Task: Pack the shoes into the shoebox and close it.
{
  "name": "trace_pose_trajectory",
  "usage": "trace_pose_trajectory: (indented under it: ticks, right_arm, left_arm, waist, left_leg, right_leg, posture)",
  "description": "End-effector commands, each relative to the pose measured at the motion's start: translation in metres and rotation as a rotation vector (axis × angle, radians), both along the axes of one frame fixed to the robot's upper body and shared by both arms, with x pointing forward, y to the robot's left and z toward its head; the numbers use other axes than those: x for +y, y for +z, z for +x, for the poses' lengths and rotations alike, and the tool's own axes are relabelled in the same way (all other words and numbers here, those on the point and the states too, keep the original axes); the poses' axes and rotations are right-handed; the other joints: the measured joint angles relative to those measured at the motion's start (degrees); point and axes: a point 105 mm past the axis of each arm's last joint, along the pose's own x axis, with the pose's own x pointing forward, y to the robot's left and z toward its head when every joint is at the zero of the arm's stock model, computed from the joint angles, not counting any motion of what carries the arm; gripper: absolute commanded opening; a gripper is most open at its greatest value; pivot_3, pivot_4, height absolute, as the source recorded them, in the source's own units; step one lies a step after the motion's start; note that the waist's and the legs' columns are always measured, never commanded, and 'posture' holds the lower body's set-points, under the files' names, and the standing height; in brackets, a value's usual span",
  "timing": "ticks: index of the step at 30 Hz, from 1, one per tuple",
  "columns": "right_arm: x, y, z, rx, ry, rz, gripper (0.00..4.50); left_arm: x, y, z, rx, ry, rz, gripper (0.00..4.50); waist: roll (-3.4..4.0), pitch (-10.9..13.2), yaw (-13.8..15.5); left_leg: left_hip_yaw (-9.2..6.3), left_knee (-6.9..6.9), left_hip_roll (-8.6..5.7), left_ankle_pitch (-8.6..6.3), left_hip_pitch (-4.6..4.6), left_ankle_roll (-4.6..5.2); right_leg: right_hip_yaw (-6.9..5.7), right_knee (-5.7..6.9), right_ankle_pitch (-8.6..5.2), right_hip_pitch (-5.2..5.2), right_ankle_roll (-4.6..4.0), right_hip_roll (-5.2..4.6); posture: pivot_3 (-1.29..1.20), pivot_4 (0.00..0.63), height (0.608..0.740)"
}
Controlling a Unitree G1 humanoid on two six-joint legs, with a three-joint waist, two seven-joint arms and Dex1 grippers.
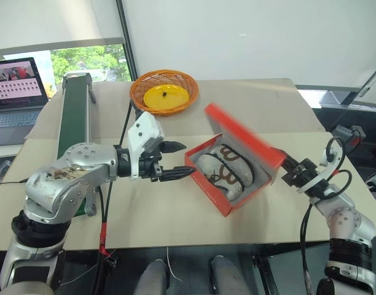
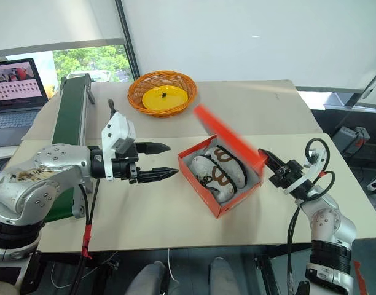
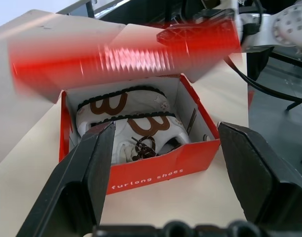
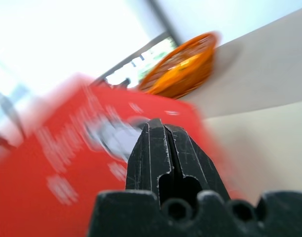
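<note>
We see the table [image 1: 176,221] carrying the shoebox [image 1: 207,187] near its middle, lid [image 1: 243,136] raised and tilted, both shoes [image 1: 228,169] side by side inside. Our left gripper [image 1: 177,161] hangs released just left of the box. Our right gripper [image 2: 269,160] is clenched on the lid's right side.

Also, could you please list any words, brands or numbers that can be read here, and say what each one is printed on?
"furlong shoes": white lettering on the red front wall of the shoebox.
"3"-like brown shapes on the sides of the shoes: a figure or just a pattern, I cannot tell.
White print on the shoebox lid: too blurred to read.
Laptop screen: too small to read.
</note>
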Motion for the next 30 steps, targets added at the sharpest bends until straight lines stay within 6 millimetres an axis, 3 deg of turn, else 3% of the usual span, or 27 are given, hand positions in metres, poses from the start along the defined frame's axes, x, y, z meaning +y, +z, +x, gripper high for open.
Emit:
trace_pose_trajectory:
  ticks: [1, 3, 5, 10, 13, 18, 23, 26, 30]
  right_arm:
    - [0.025, 0.0, -0.017, 0.032, 0.169, -0.102, 0.08]
    - [0.041, -0.019, -0.024, 0.094, 0.249, -0.269, 0.08]
    - [0.047, -0.021, -0.018, 0.098, 0.245, -0.351, 0.08]
    - [0.059, -0.002, 0.027, 0.02, 0.146, -0.525, 0.08]
    - [0.077, -0.001, 0.046, -0.015, 0.173, -0.607, 0.08]
    - [0.108, -0.039, 0.078, -0.005, 0.228, -0.846, 0.08]
    - [0.111, -0.068, 0.086, -0.01, 0.279, -1.04, 0.08]
    - [0.114, -0.057, 0.085, -0.032, 0.304, -0.981, 0.08]
    - [0.113, -0.021, 0.073, -0.12, 0.337, -0.891, 0.08]
  left_arm:
    - [-0.003, 0.01, -0.001, -0.052, -0.021, -0.011, 3.52]
    - [-0.003, 0.01, -0.001, -0.054, -0.02, -0.015, 3.52]
    - [-0.003, 0.01, 0.0, -0.054, -0.016, -0.02, 3.52]
    - [-0.002, 0.008, 0.0, -0.051, 0.001, -0.03, 3.52]
    - [-0.003, 0.007, -0.001, -0.05, 0.007, -0.035, 3.52]
    - [-0.004, 0.006, -0.001, -0.059, 0.029, -0.045, 3.52]
    - [-0.001, 0.005, -0.002, -0.068, 0.058, -0.048, 3.52]
    - [0.0, 0.005, -0.003, -0.066, 0.073, -0.055, 3.52]
    - [0.003, 0.002, -0.002, -0.059, 0.086, -0.056, 3.52]
  waist:
    - [0.0, 0.0, 0.0]
    - [0.01, 0.0, -0.1]
    - [0.0, 0.0, -0.2]
    - [0.03, 0.0, -0.3]
    - [0.01, 0.1, -0.1]
    - [-0.01, 0.1, -0.2]
    - [-0.19, -0.1, -0.6]
    - [-0.2, -0.1, -0.7]
    - [-0.19, -0.1, -0.1]
  left_leg:
    - [0.0, 0.0, -0.01, 0.0, 0.0, 0.0]
    - [0.01, 0.01, -0.01, 0.0, 0.01, 0.0]
    - [0.01, 0.0, 0.04, 0.0, 0.02, 0.0]
    - [0.08, 0.02, 0.07, 0.01, 0.04, -0.02]
    - [0.04, 0.02, 0.11, 0.03, 0.02, -0.04]
    - [0.0, 0.0, 0.07, 0.0, -0.12, -0.06]
    - [0.02, -0.02, 0.14, -0.01, 0.23, -0.08]
    - [0.01, -0.02, 0.19, -0.01, 0.78, -0.09]
    - [-0.04, -0.04, 0.23, -0.02, 1.01, -0.09]
  right_leg:
    - [0.0, 0.0, -0.04, 0.0, 0.06, -0.01]
    - [0.01, 0.0, -0.16, -0.01, 0.27, -0.01]
    - [0.0, 0.0, -0.17, -0.01, 0.29, 0.04]
    - [0.07, 0.02, -0.15, -0.06, 0.26, 0.07]
    - [0.01, 0.0, -0.14, -0.06, 0.25, 0.12]
    - [-0.01, -0.09, 0.14, -0.16, -0.22, 0.07]
    - [0.01, -0.06, 0.16, 0.08, -0.27, 0.13]
    - [-0.03, -0.1, -0.02, 0.66, 0.03, 0.18]
    - [-0.1, -0.1, -0.15, 0.9, 0.14, 0.2]
  posture:
    - [0.0, 0.15, 0.74]
    - [0.0, 0.15, 0.74]
    - [0.0, 0.15, 0.74]
    - [0.0, 0.15, 0.74]
    - [0.0, 0.15, 0.74]
    - [0.0, 0.15, 0.74]
    - [0.0, 0.15, 0.74]
    - [0.0, 0.15, 0.74]
    - [0.0, 0.15, 0.74]
